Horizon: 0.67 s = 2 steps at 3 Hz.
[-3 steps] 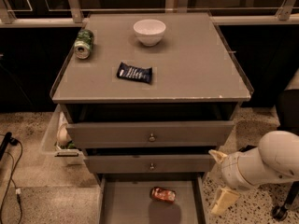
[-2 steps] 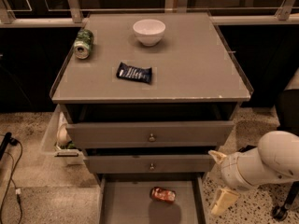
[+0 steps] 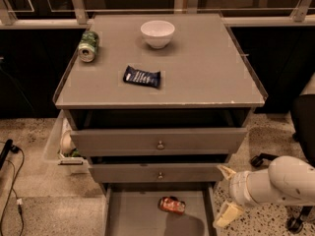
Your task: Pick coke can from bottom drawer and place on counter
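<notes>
The coke can point(image 3: 172, 205) lies on its side in the pulled-out bottom drawer point(image 3: 133, 215), near its back and right of centre. The counter point(image 3: 197, 77) is the wide grey top of the cabinet above. My gripper point(image 3: 225, 194) is at the lower right, just outside the drawer's right wall, about level with the can and to its right. Its two pale fingers are spread apart, one fingertip point(image 3: 226, 171) above, the other below, and hold nothing. The white arm reaches in from the right edge.
On the counter lie a green can point(image 3: 87, 45) at the back left, a white bowl point(image 3: 157, 33) at the back, and a dark blue snack packet point(image 3: 141, 76). Two knobbed drawers point(image 3: 160, 144) stand slightly open above the bottom one. A chair base point(image 3: 261, 159) stands to the right.
</notes>
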Tool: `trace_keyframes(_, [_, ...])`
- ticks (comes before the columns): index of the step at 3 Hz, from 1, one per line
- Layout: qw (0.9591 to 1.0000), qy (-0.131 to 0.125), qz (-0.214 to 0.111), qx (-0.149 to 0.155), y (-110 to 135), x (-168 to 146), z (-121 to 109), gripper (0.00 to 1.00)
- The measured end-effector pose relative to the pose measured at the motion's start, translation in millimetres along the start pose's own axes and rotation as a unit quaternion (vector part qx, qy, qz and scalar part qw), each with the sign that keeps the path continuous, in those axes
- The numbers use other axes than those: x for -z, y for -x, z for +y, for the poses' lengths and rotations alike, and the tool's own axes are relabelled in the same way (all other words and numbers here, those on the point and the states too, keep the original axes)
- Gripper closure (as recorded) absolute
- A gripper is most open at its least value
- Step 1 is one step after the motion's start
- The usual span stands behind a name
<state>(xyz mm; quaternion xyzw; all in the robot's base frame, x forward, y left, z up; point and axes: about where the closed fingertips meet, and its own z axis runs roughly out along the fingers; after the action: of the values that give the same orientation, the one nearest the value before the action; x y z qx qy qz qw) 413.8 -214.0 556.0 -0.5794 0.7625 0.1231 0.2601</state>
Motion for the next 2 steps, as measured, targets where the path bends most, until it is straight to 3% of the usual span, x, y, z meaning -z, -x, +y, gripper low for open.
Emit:
trace_keyframes(1, [0.9994,-0.006,-0.032,-0.006,-31.2,-58.2,-2.7,0.00])
trace_keyframes(2, [0.9995,-0.007,-0.032,-0.005,-30.9,-57.8,-3.0,0.00])
